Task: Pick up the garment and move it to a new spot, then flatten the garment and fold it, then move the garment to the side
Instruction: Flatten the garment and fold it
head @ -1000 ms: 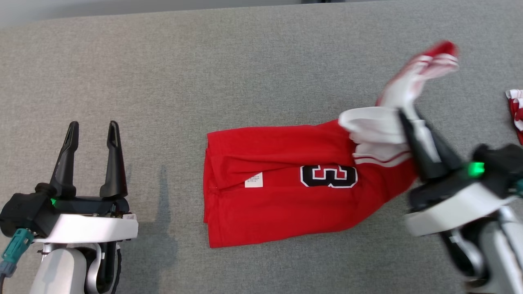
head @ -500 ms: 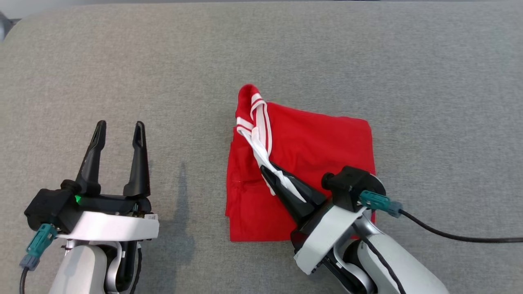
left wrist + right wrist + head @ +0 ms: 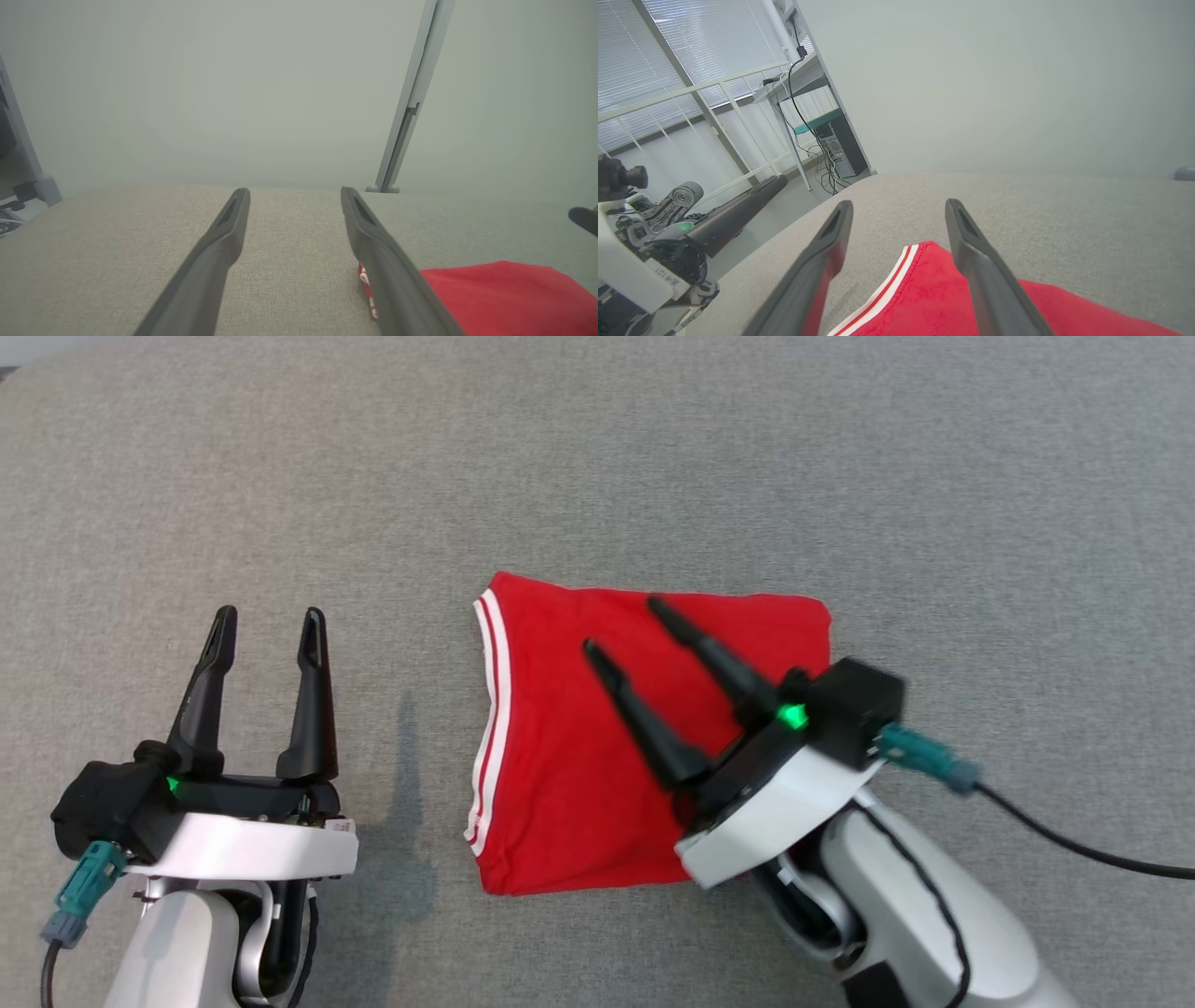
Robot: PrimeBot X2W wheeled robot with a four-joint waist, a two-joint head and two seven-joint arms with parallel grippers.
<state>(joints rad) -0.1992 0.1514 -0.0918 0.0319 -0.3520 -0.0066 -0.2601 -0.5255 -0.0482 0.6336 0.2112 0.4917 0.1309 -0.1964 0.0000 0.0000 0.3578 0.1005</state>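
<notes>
The red garment (image 3: 597, 737) lies folded into a rough square on the grey table (image 3: 597, 476), its white-striped hem along the left edge. My right gripper (image 3: 621, 625) hovers over it, open, fingers pointing up-left with nothing between them. In the right wrist view the garment (image 3: 934, 298) and its white stripes lie under my right gripper (image 3: 899, 207). My left gripper (image 3: 269, 623) stands open to the left of the cloth, apart from it. The left wrist view has my left gripper (image 3: 294, 196) open, with the garment (image 3: 504, 298) at lower right.
A grey post (image 3: 411, 102) rises beyond the table's far edge. Past the table's left end are a white railing (image 3: 710, 93), a desk with cables and a computer tower (image 3: 836, 144). A black cable (image 3: 1074, 840) trails from my right wrist.
My right gripper carried the garment's striped end across to the left, folding the cloth over, then let go and opened. The head camera shifted. My left gripper stayed open.
</notes>
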